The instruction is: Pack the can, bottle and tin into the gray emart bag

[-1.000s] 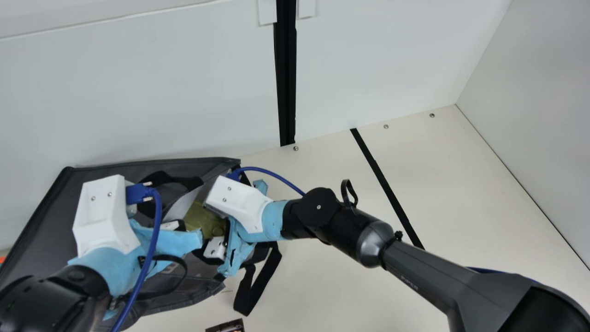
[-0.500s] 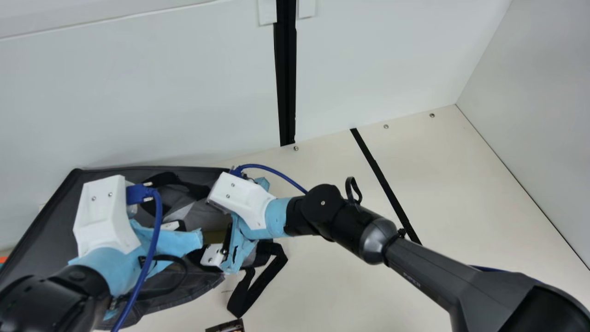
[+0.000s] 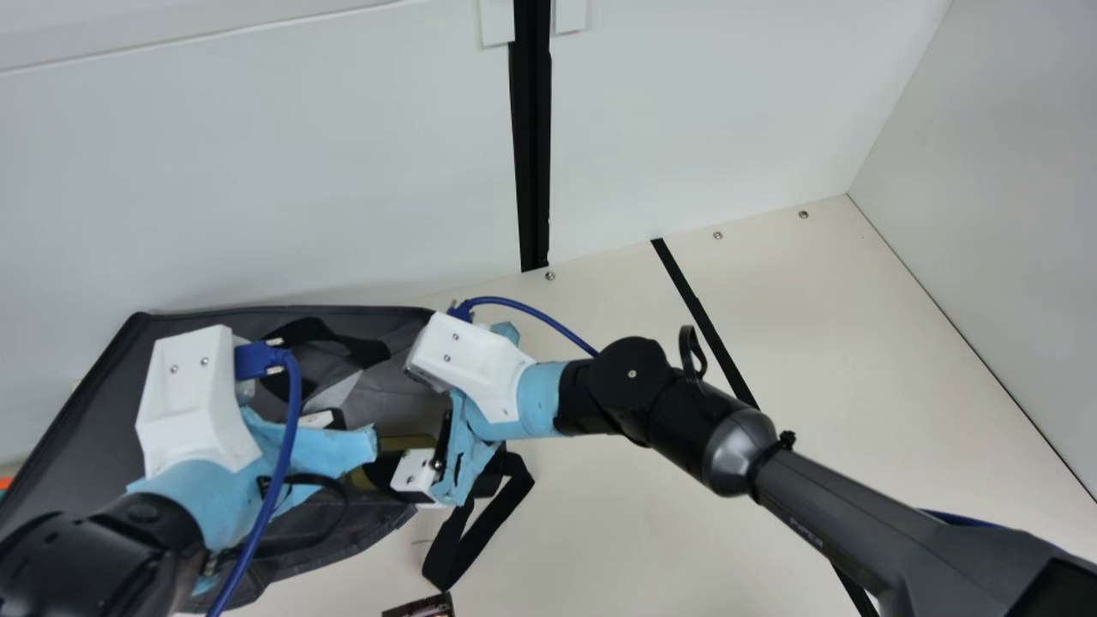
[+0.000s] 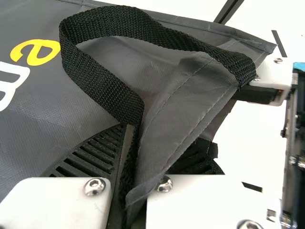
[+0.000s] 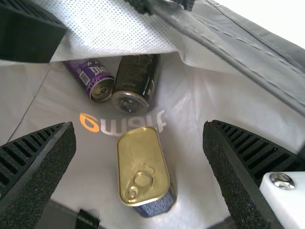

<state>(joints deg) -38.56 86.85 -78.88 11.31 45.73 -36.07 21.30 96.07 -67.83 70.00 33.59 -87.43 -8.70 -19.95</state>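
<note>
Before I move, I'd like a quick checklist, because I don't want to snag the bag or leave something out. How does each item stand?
1. Left tool grips the bag: ok, shut on its strap and a gray flap.
2. Tin inside the bag: ok.
3. Right tool has let go of the tin: ok, its fingers stand apart with a gap on either side of it.
4. Purple can inside: ok, it lies beside a dark container.
5. The dark container is the bottle: cannot tell, its far end is covered.
6. Right tool clear of the bag's rim: cannot tell.
</note>
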